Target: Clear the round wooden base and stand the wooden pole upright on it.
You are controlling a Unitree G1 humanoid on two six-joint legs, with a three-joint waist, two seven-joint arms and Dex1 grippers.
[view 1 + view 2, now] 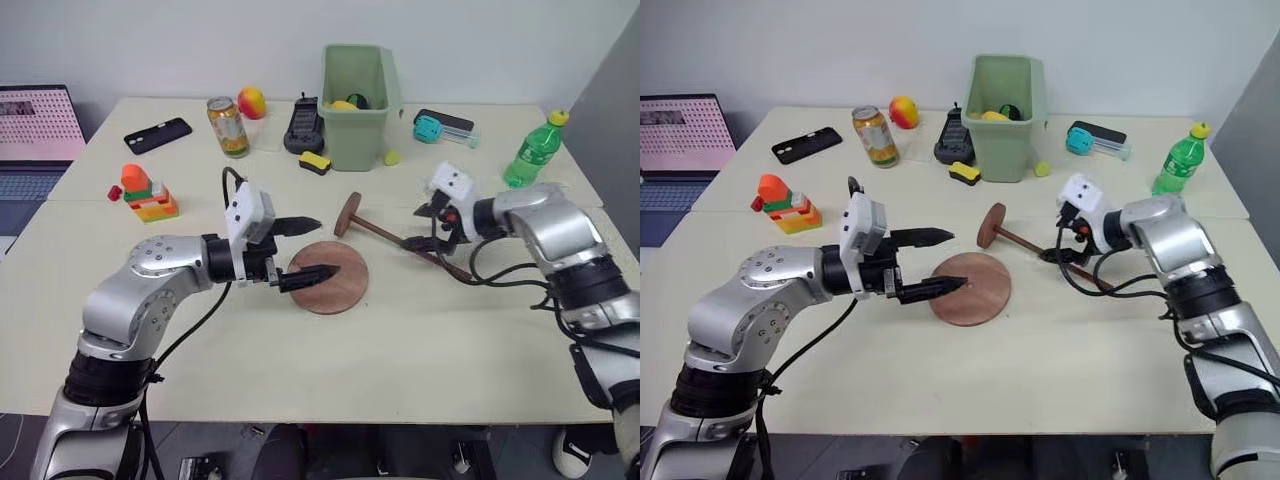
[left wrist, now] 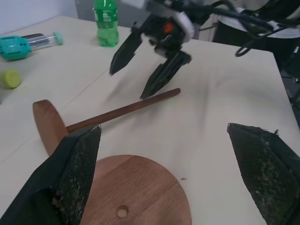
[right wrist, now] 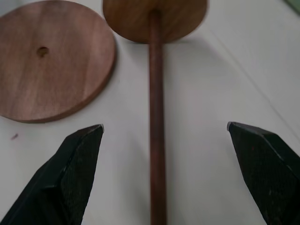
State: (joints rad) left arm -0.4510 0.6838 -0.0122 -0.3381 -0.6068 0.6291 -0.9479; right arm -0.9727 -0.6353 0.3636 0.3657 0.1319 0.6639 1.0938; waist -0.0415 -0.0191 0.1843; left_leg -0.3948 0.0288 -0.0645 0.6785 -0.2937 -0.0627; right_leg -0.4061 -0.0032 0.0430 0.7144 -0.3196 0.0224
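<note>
The round wooden base [image 1: 335, 285] lies flat mid-table with its small centre hole [image 2: 122, 212] showing and nothing on it. My left gripper [image 1: 312, 250] is open, pointing sideways just over the base's left edge. The wooden pole [image 1: 390, 236] lies on its side right of the base, its disc head [image 1: 347, 213] tipped up near the base's far rim. My right gripper [image 1: 418, 228] is open above the rod's far half. In the right wrist view the rod [image 3: 157, 93] runs between the two black fingers [image 3: 70, 173] without touching them.
A green bin [image 1: 355, 105] stands behind the pole, with a soda can [image 1: 228, 125], a phone [image 1: 157, 134] and a toy block stack [image 1: 148, 195] to the left. A green bottle [image 1: 535, 150] is at the right, and a laptop [image 1: 35, 135] is beyond the left edge.
</note>
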